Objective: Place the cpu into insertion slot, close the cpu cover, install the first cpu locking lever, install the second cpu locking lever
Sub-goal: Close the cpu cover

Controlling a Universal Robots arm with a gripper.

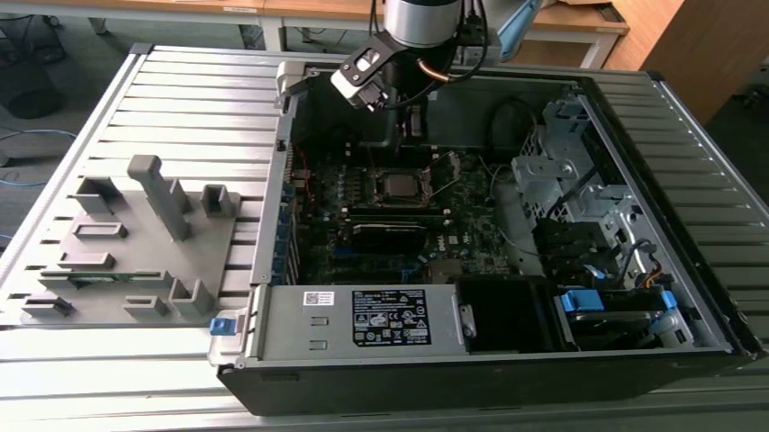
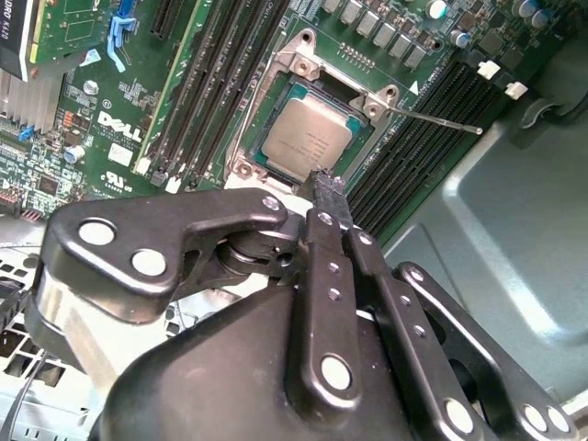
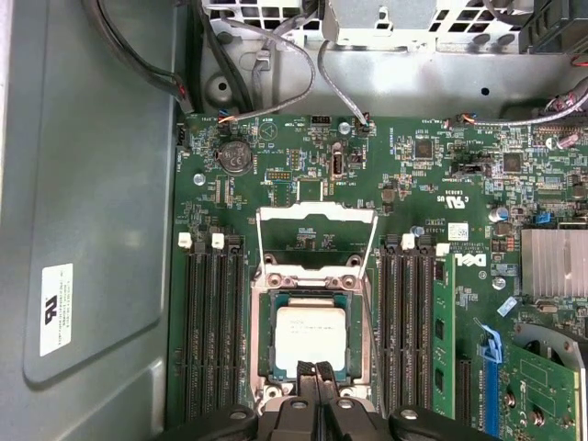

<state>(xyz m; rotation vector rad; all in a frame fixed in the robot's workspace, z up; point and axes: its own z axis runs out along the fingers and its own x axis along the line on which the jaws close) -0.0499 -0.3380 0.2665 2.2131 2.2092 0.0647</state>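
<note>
**CPU seated in open slot, fingers closed above its edge**

The cpu [image 3: 310,335], a flat square chip with a dull, pale grey metal top, lies level inside the slot [image 3: 266,354]. The slot is a dark square socket edged in bright stamped metal, near the middle of the green board [image 3: 432,175]. It sits between 2 banks of long, narrow black memory slots [image 3: 211,340].

The cover [image 3: 316,215] is a thin silvery frame with a square cut-out. It is swung open off the slot, and the green board shows through the cut-out. In the second wrist view a lever [image 2: 432,115], a thin bright steel rod, juts from 1 corner of the slot and lies across the ribbed memory slots, unlatched.

The gripper [image 3: 322,369] is matte black, built of flat linked bars with round silver pivot pins. Its 2 slim fingers [image 2: 323,188] are pressed together with nothing between them. Their tips are over the slot's edge, just beside the cpu's rim. I cannot tell whether they touch it.

In the exterior view the arm [image 1: 420,22] reaches down into an open, dark case [image 1: 481,373]. The case lies on a ribbed grey metal surface [image 1: 180,90], toward that surface's edge on the exterior view's right. A grey box [image 1: 301,328] with a white label fills the case's near corner. Beside the case, toward the surface's edge on the exterior view's left, rests a matte grey tray [image 1: 144,261] of moulded blocks and upright posts.
</note>
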